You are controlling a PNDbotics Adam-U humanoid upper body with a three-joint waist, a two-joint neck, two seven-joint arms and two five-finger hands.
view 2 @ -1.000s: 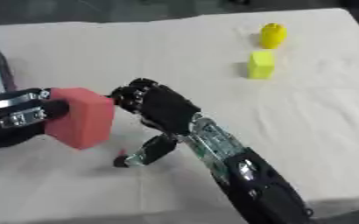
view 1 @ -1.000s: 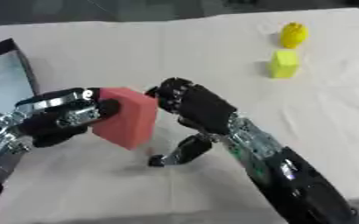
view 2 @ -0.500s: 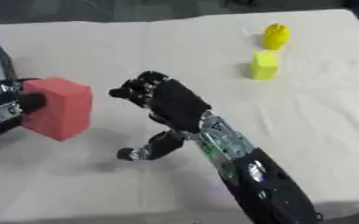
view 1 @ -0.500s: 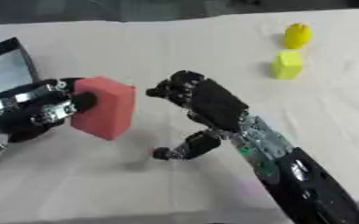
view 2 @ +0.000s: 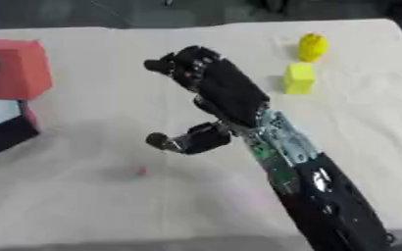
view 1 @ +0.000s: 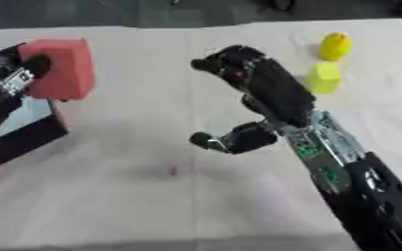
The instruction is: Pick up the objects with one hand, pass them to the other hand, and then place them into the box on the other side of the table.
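— The red foam block (view 1: 60,68), where is it?
— In the left hand (view 1: 9,83), whose fingers (view 1: 36,65) curl around its near side. It hangs above the corner of the dark-walled box (view 1: 20,139) at the worktop's left edge.
— And the right hand (view 1: 260,88)?
— Raised over the middle of the cream cloth worktop (view 1: 153,196), holding nothing, fingers relaxed and spread, thumb sticking out toward the left.
— Anything else?
— A yellow cube (view 1: 324,78) and a rounded yellow object (view 1: 335,46) sit close together at the far right. A tiny red speck (view 1: 173,170) lies on the cloth.
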